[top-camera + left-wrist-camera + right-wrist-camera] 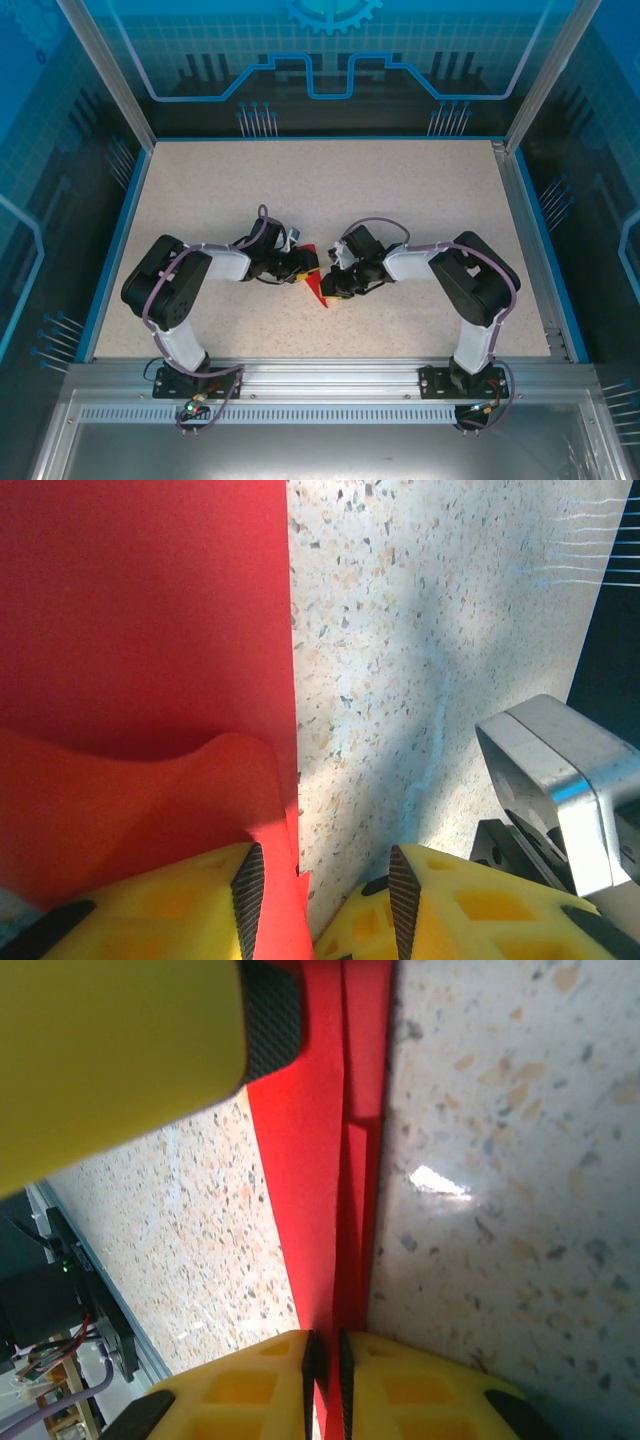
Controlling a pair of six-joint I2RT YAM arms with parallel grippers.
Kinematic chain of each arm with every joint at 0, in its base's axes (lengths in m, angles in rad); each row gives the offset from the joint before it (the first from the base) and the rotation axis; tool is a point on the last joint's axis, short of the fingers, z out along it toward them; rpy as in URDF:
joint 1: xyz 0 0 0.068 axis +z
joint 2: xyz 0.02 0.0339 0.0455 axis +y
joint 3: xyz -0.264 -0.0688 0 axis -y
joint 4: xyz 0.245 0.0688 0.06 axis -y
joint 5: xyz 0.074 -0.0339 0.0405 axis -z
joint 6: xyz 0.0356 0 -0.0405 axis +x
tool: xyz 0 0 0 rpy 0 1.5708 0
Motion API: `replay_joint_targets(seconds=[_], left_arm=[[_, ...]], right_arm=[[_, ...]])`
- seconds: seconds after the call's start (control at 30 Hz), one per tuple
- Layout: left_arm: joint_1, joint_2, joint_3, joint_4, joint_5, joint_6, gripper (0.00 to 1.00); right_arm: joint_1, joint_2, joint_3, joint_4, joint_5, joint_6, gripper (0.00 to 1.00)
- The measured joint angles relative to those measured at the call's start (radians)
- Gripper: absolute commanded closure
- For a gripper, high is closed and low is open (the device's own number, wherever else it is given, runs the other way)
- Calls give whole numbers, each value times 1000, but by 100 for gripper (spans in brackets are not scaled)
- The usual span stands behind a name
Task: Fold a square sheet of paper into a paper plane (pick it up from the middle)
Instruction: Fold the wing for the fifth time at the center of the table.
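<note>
Paper (pixel 316 286) (pixel 150 630) (pixel 318 1190), bright red and creased, lies on the speckled worktop (pixel 400 200). Right gripper (pixel 336 283) (pixel 325 1365), at the paper's right, has its jaws slightly apart, with the folded paper between them. Left gripper (pixel 298 266) (pixel 322 895), at the paper's left, has its jaws partly apart, with one paper edge between them, unclamped.

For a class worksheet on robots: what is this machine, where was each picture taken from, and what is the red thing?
Two robot arms, the left arm and the right arm, are bolted at a speckled table's near edge. One picture looks down from above and behind them. The other two come from wrist cameras, each showing its own yellow fingers. The red paper, already folded, sits between the arms. The right gripper is slightly open around it; the left gripper stands open, the paper's edge between its jaws.
</note>
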Motion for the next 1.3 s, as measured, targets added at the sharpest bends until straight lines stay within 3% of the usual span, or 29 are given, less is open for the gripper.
replay_joint_targets(seconds=[0.17, 0.33, 0.97, 1.3], left_arm=[[0, 0, 0, 0, 0, 0, 59], [0, 0, 0, -1, 0, 2, 59], [-1, 2, 2, -8, 8, 2, 59], [-1, 6, 8, -16, 14, 2, 59]], right_arm=[[11, -5, -10, -16, 1, -2, 84], [13, -5, -12, -26, 5, -11, 94], [51, -69, -9, -146, 76, -34, 88], [52, -59, -2, -176, 76, -54, 95]])
